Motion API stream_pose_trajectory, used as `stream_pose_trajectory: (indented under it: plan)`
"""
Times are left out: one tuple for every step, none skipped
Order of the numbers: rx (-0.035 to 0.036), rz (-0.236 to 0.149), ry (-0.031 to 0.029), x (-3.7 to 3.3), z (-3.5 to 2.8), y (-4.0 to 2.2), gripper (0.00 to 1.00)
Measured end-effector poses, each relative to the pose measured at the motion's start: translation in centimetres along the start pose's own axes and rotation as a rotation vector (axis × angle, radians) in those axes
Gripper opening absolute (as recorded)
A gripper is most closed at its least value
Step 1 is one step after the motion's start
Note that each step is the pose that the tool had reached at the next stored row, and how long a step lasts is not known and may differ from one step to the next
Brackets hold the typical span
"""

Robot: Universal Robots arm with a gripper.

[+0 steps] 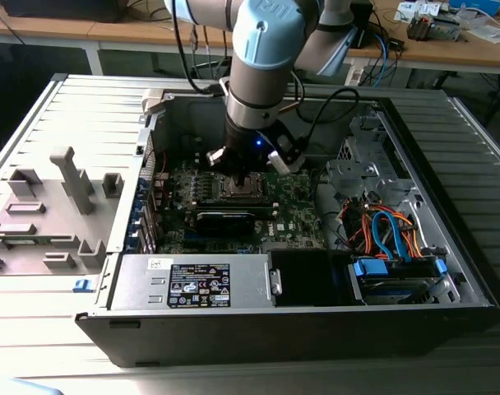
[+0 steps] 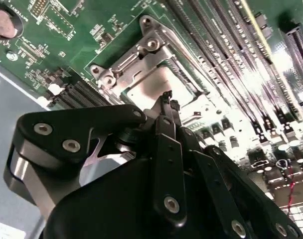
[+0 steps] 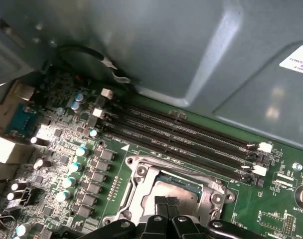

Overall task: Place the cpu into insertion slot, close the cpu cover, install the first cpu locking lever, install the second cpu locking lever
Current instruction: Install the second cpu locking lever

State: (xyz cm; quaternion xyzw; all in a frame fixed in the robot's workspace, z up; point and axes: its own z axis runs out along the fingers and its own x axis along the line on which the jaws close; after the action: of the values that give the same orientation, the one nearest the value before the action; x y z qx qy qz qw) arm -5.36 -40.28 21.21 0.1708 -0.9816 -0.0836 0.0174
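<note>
You've got the hand (image 1: 243,176) low over the slot (image 1: 238,188) in the middle of the board (image 1: 295,210), inside the open PC case (image 1: 447,271) seen in the exterior view.

Progress, as far as it shows: the cpu (image 3: 177,192) looks seated already. In both wrist views a flat grey square (image 2: 154,85) sits level inside the slot's metal rim, so step one reads as done. The cover (image 3: 141,174) looks down around it, a silvery frame with the chip showing through its window, though you can't be sure it is fully flat. The two levers: can't tell from these pictures whether either is latched; no lever is clearly made out. Judge those two steps as open.

Hand state: the fingertips (image 3: 166,203) are pressed together, nothing between them, so the hand is closed and holding nothing. In the second wrist view the joined tips (image 2: 167,102) point at the near edge of the cpu top, right at the frame's edge. Touching or just above it? Can't tell.

Relative position: cpu directly ahead of the fingertips, slot rim around it, memory slots (image 3: 191,137) beyond it on the far side from the hand.
</note>
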Motion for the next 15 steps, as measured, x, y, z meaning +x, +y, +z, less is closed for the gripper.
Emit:
stream_pose_trajectory:
  plan:
    - [0.0167, 0.001, 0.0058, -0.09, 0.03, 0.19, 0.11]
    - [0.0363, 0.003, 0.0128, -0.16, 0.03, 0.36, 0.11]
    - [0.0520, 0.004, 0.0183, -0.22, 0.01, 0.48, 0.11]
    - [0.0746, 0.005, 0.0263, -0.28, -0.04, 0.63, 0.11]
    - [0.0942, 0.006, 0.0332, -0.32, -0.13, 0.75, 0.11]
    - [0.1187, 0.008, 0.0419, -0.37, -0.30, 0.89, 0.11]
    - [0.1321, 0.009, 0.0466, -0.39, -0.46, 0.96, 0.11]
    - [0.1418, 0.010, 0.0500, -0.39, -0.61, 1.00, 0.11]
    - [0.1496, 0.010, 0.0528, -0.40, -0.78, 1.04, 0.11]
    - [0.1591, 0.011, 0.0562, -0.40, -1.09, 1.09, 0.11]
    - [0.1653, 0.011, 0.0583, -0.41, -1.29, 1.13, 0.11]
    - [0.1716, 0.012, 0.0607, -0.41, -1.53, 1.17, 0.11]
    - [0.1774, 0.012, 0.0627, -0.42, -1.78, 1.21, 0.11]
    - [0.1801, 0.012, 0.0636, -0.42, -1.98, 1.24, 0.11]
    - [0.1814, 0.012, 0.0641, -0.42, -2.24, 1.29, 0.11]
